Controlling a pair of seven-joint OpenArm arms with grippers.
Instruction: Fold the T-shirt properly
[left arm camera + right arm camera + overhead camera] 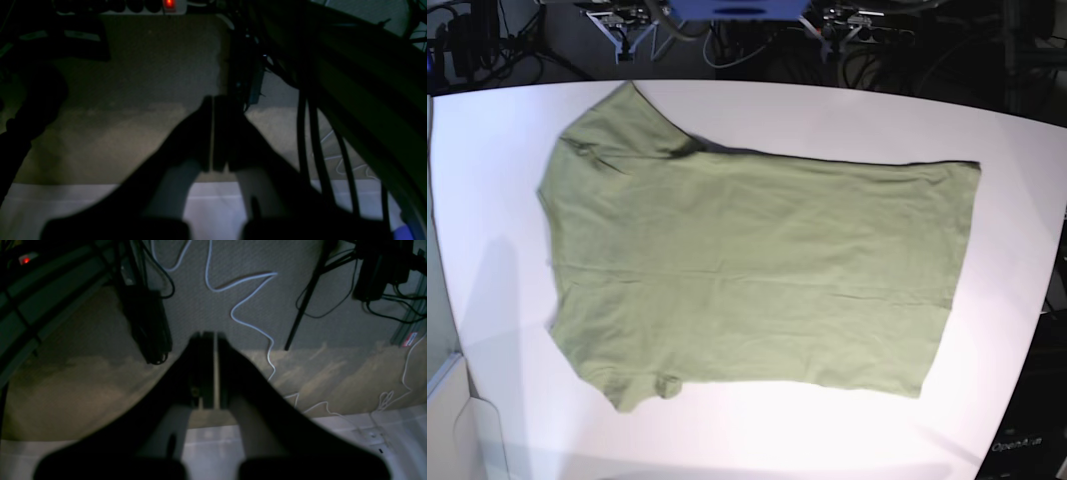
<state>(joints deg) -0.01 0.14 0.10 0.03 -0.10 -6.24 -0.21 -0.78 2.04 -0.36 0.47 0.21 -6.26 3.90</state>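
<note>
The white, smooth, rounded-edge worktop (pixel 827 105) fills the base view. The plain olive-green short-sleeved cotton T-shirt (pixel 757 265) lies flat on it, spread out and lightly wrinkled, covering most of the centre. Its shoulder end points to 9 o'clock and its straight hem to 3 o'clock. One sleeve reaches toward 11 o'clock, close to the far worktop edge; the other sleeve reaches toward 7 o'clock. A horizontal crease runs across the body of the T-shirt. Bare worktop surrounds the T-shirt on all sides. Both grippers appear at the top edge of the base view.

The grey-beige carpeted floor (pixel 140 83) occupies the upper part of both wrist views, with a strip of white wall at 6 o'clock in each.

The dark left gripper (pixel 212 133) sits at the centre of the left wrist view. Its jaws stand pressed together with only a thin line between them, and hold nothing. A white power strip with a red lit switch (pixel 169 4) lies at 12 o'clock.

The dark right gripper (pixel 215 370) sits at the centre of the right wrist view. Its jaws stand likewise together, with nothing between them. A thin white cable (pixel 247 296) snakes across the floor from 12 o'clock toward 4 o'clock.
</note>
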